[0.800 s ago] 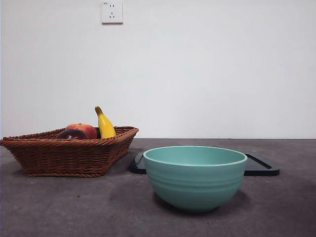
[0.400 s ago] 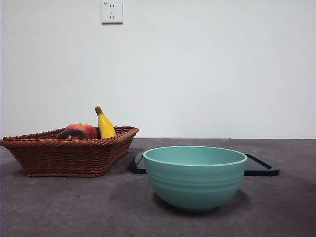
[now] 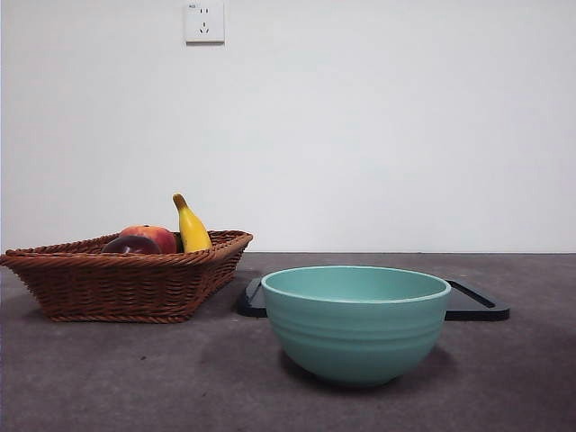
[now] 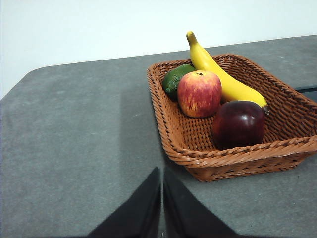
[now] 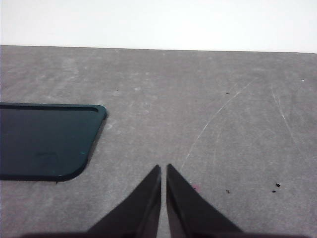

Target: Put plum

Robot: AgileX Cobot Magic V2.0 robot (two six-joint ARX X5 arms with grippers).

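Inside the wicker basket, near corner, sits the plum, touching the banana behind it and just beside the apple; a green fruit lies farther back. Left gripper is the nearer arm: fingers closed, empty, over bare worktop, plum ahead and off to one side. Round fruit, no long axis. Right gripper, fingers closed, waits beside the black tray. Bowl stands empty at the front.

Front view: basket wall hides most of plum; tray partly behind bowl
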